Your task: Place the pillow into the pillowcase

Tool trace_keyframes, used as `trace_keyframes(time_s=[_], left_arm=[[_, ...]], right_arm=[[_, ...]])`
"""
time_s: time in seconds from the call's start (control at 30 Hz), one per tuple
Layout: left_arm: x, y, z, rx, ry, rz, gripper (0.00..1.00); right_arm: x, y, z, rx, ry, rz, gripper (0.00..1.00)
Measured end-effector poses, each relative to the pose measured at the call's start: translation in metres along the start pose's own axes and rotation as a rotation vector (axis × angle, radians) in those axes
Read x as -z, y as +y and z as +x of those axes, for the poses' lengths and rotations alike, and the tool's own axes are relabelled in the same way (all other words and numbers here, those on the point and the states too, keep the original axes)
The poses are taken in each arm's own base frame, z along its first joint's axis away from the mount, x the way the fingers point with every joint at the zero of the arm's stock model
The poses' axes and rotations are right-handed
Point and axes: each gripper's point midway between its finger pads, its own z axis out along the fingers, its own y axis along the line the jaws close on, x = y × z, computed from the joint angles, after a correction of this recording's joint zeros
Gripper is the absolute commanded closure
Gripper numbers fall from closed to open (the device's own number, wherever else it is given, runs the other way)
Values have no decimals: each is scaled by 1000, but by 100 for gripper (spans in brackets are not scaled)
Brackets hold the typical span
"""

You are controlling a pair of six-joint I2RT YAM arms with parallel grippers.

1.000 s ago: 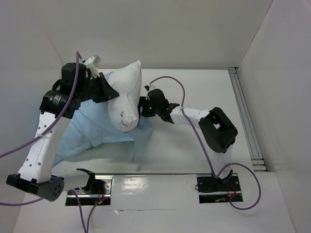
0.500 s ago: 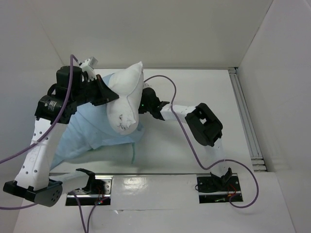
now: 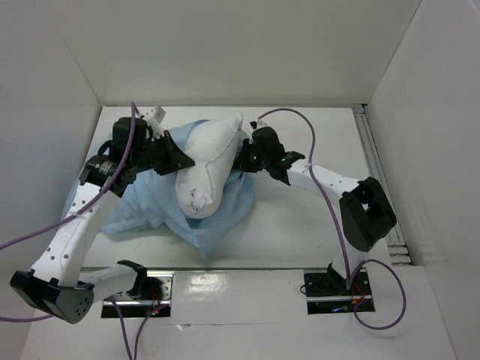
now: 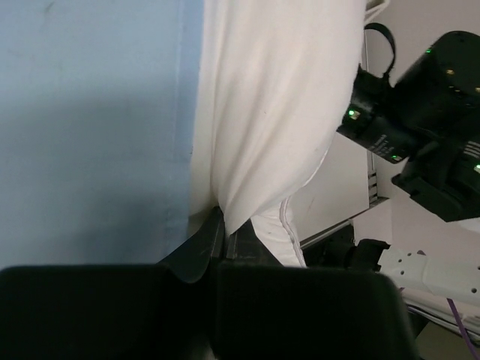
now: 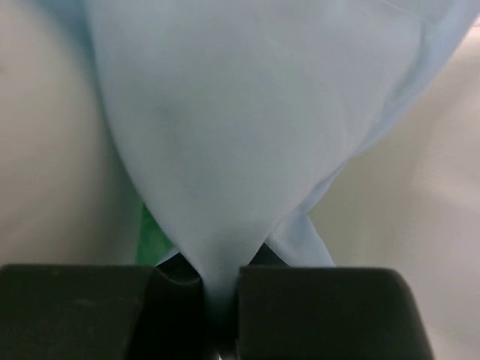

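Observation:
The white pillow [image 3: 211,159] lies tilted across the middle of the table, on top of the pale blue pillowcase [image 3: 154,206]. My left gripper [image 3: 180,156] is at the pillow's left side, shut on a fold of the pillow [image 4: 270,112], with the pillowcase [image 4: 90,127] hanging right beside it. My right gripper [image 3: 241,156] sits at the pillow's right side. Its jaws are shut on a pinch of the pillowcase [image 5: 240,135], which funnels down into the right gripper [image 5: 221,289]. A sliver of the sea-green face [image 5: 154,241] shows beside it.
White walls enclose the table on three sides, and a metal rail [image 3: 379,184] runs along the right edge. Purple cables [image 3: 300,112] loop from both arms. The right arm's black wrist [image 4: 427,112] is close to the pillow in the left wrist view.
The right gripper has shut on the pillowcase and pulled it right. Both grippers, the pillow and the cloth have shifted right, and the pillow now lies flatter.

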Motion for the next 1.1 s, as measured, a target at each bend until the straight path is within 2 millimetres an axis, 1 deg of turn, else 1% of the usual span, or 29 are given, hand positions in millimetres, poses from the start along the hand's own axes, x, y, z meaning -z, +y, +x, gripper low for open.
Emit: trace_keyframes(time_s=[0.1, 0.17, 0.2, 0.33, 0.37, 0.4, 0.43, 0.47, 0.5, 0.63, 0.8, 0.87, 0.93, 0.97, 1.0, 1.03, 1.07, 1.1], left_arm=[[-7, 3, 2, 4, -3, -2, 100], [-10, 7, 1, 5, -11, -13, 100], [-11, 8, 0, 5, -16, -22, 100], [-17, 19, -1, 11, -22, -75, 100], [-19, 22, 0, 14, -15, -86, 100], [-22, 26, 3, 19, -5, -97, 100], [-24, 28, 5, 23, 5, -104, 100], [-26, 30, 8, 28, 14, -110, 100], [-28, 32, 9, 34, 19, -115, 100], [-37, 31, 17, 39, 36, -124, 100], [-56, 27, 31, 22, 78, -149, 100], [-61, 27, 34, 18, 92, -151, 100], [-62, 26, 34, 16, 91, -148, 100], [-62, 25, 33, 15, 86, -145, 100], [-62, 24, 32, 13, 80, -138, 100], [-63, 22, 31, 11, 76, -132, 100], [-63, 21, 30, 11, 72, -126, 100], [-63, 19, 29, 10, 69, -119, 100]], right_arm=[[11, -12, -1, 19, 18, 30, 95], [16, -26, 2, 22, 36, 62, 91], [18, -35, 4, 24, 44, 81, 91], [31, -82, 11, -6, 82, 196, 91], [34, -90, 12, -17, 86, 213, 91], [37, -95, 13, -27, 94, 229, 89], [39, -97, 13, -28, 97, 237, 89], [42, -98, 14, -29, 100, 245, 93], [45, -97, 14, -32, 102, 248, 100], [55, -94, 9, -38, 84, 254, 100], [73, -77, -5, -36, 29, 205, 100], [76, -73, -10, -35, 15, 195, 98], [72, -78, -15, -43, 26, 232, 98], [67, -83, -18, -49, 36, 262, 92], [61, -88, -21, -59, 42, 293, 82], [54, -95, -22, -70, 46, 320, 68], [48, -104, -20, -85, 53, 353, 30], [47, -110, -15, -96, 66, 377, 24]])
